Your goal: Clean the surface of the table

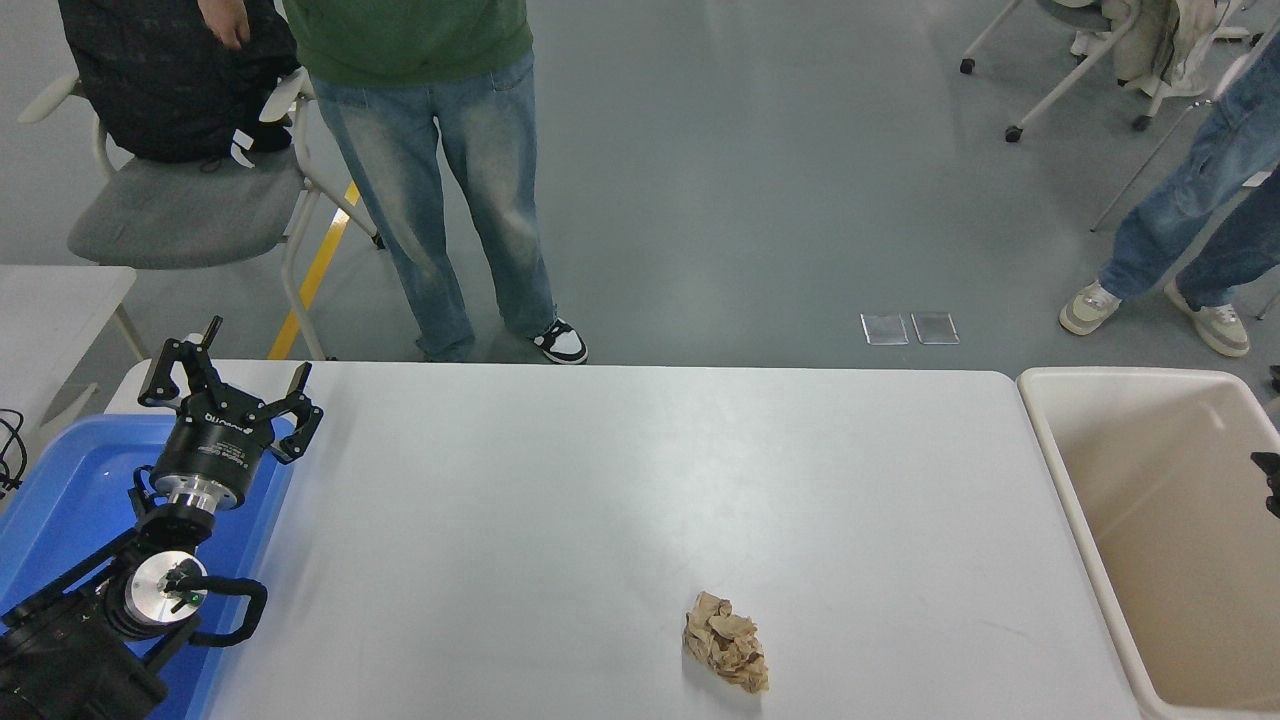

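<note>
The white table surface fills the middle of the head view. A crumpled wad of brown paper lies on it near the front edge, right of centre. My left gripper is open and empty, parked over the table's far left corner, far from the paper. Only a small black part of my right arm shows at the right edge, over the beige bin; it is the tip of a gripper finger.
A beige bin stands at the table's right end. A blue bin sits at the left under my left arm. A smaller white table is at far left. A person in jeans stands at the far edge beside a chair.
</note>
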